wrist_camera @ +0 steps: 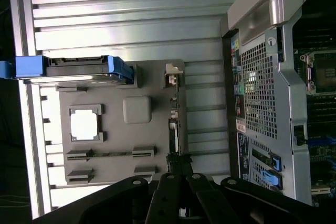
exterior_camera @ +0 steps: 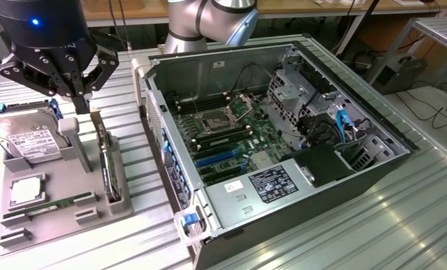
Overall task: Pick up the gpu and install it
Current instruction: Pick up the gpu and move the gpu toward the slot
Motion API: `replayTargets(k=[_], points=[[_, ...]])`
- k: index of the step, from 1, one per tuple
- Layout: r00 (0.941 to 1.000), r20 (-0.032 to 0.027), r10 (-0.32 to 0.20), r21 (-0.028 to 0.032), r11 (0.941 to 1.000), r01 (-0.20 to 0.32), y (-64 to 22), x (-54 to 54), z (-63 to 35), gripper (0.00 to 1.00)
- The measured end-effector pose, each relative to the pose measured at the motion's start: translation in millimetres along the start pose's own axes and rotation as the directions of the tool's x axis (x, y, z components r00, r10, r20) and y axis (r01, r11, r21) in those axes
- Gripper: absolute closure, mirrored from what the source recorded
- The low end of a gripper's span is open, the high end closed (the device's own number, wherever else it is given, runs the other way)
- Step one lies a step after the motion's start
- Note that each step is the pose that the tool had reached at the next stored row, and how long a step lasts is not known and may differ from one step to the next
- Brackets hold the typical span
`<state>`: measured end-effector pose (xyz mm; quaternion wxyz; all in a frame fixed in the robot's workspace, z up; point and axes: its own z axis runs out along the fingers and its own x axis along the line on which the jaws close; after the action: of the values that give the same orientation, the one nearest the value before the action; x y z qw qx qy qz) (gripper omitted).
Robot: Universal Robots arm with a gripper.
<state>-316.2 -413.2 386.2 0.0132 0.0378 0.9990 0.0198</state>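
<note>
The gpu (exterior_camera: 107, 163) stands on its long edge in a slot of the grey holder (exterior_camera: 58, 219), left of the computer case in the exterior view. In the wrist view the gpu (wrist_camera: 174, 129) is a thin dark strip along the holder's (wrist_camera: 157, 82) edge. My gripper (exterior_camera: 81, 106) hangs just above the card's far end, fingertips pressed together with nothing between them. In the wrist view the gripper (wrist_camera: 179, 161) sits over one end of the card. The open computer case (exterior_camera: 276, 140) lies on its side with the motherboard (exterior_camera: 231, 140) exposed.
The holder also carries a silver hard drive (exterior_camera: 28, 140) with a blue bracket (wrist_camera: 79, 69), a processor (exterior_camera: 27, 190) and a green memory stick (exterior_camera: 50, 205). The case's rear panel (wrist_camera: 257, 93) is close beside the holder. Everything rests on a ribbed metal table (exterior_camera: 374, 225).
</note>
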Motion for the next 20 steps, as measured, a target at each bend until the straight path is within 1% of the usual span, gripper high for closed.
replayTargets(k=[5,9,11,14,15,16,20], points=[[1.0000,0.0000,0.000,0.0000,1.0000,0.000,0.0,0.0,0.3,0.89],[1.0000,0.0021,0.000,-0.0002,1.0000,0.000,-0.3,0.0,7.3,0.89],[1.0000,0.0057,0.000,-0.0005,1.0000,0.000,-0.6,0.2,12.7,0.89],[1.0000,0.0091,0.000,-0.0008,1.0000,0.000,-1.0,0.4,19.0,0.70],[1.0000,0.0099,0.000,-0.0008,1.0000,0.000,-1.2,0.4,20.6,0.70],[0.9999,0.0108,0.000,-0.0009,1.0000,0.000,-1.4,0.5,22.2,0.64],[0.9999,0.0157,0.001,-0.0012,1.0000,0.000,-3.0,1.0,28.7,0.64]])
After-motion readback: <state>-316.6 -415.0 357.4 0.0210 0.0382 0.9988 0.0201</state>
